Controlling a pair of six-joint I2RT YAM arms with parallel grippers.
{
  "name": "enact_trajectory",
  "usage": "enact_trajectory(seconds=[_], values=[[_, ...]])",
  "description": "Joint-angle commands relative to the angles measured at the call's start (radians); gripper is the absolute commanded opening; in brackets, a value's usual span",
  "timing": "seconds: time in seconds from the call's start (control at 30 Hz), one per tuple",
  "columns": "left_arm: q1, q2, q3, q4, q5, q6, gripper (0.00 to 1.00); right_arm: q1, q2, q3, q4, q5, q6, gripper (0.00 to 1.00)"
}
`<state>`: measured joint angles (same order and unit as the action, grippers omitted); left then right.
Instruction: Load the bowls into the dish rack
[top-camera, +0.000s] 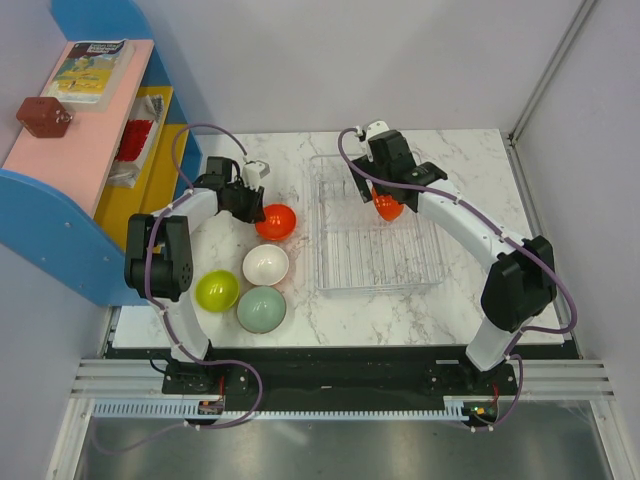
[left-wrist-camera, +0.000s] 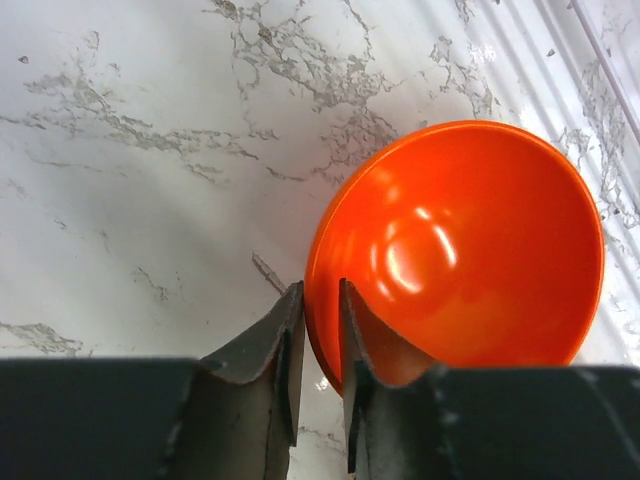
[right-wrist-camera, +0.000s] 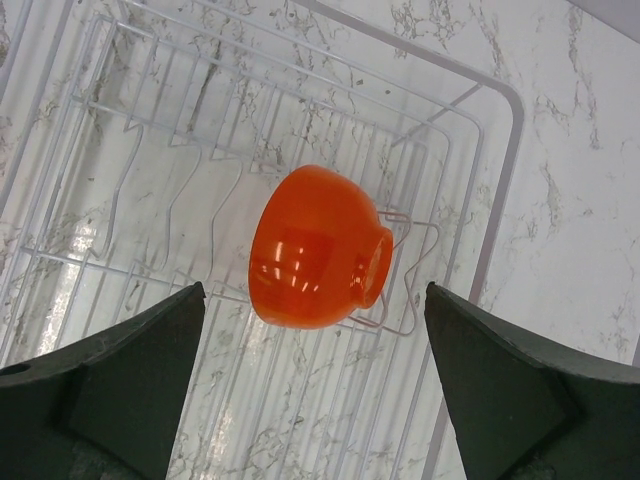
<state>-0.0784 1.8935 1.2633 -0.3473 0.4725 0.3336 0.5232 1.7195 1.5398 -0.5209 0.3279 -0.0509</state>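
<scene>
The left wrist view alone shows the grip closing. The left gripper (left-wrist-camera: 320, 290) is closing on the rim of a glossy red-orange round bowl (left-wrist-camera: 470, 250), one finger inside and one outside. The bowl sits mouth up on the white marble table (left-wrist-camera: 130, 200). In the top view the wrist hides that spot.

The right wrist view shows a second red-orange bowl (right-wrist-camera: 315, 250) lying on its side on the thin ribs of the clear see-through dish rack (right-wrist-camera: 505, 150). The right gripper (right-wrist-camera: 312, 290) is above it, released, its fingers spread wide and apart from the bowl.

Beside the left arm sit a white-inside bowl (top-camera: 266, 264), a lime-yellow bowl (top-camera: 217, 290) and a pale grey-green bowl (top-camera: 262, 309). A blue, pink and yellow shelf unit (top-camera: 90, 150) stands left of the table.
</scene>
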Motion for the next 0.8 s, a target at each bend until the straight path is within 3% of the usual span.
enact_trajectory(seconds=[0.0, 0.13, 0.33, 0.63, 0.77], values=[[-0.006, 0.007, 0.036, 0.013, -0.002, -0.005, 0.21, -0.005, -0.037, 0.009, 0.013, -0.026, 0.022, 0.98], [-0.014, 0.013, 0.057, -0.008, -0.002, 0.008, 0.02, -0.012, -0.037, 0.013, 0.01, -0.082, 0.043, 0.98], [-0.015, 0.021, 0.148, -0.073, -0.009, 0.022, 0.02, -0.064, -0.026, 0.014, 0.012, -0.262, 0.127, 0.98], [-0.038, -0.098, 0.306, -0.171, 0.308, 0.025, 0.02, -0.184, -0.02, -0.018, 0.079, -0.815, 0.281, 0.98], [-0.118, -0.168, 0.305, -0.173, 0.311, 0.035, 0.02, -0.204, -0.047, -0.092, 0.186, -1.003, 0.377, 0.98]])
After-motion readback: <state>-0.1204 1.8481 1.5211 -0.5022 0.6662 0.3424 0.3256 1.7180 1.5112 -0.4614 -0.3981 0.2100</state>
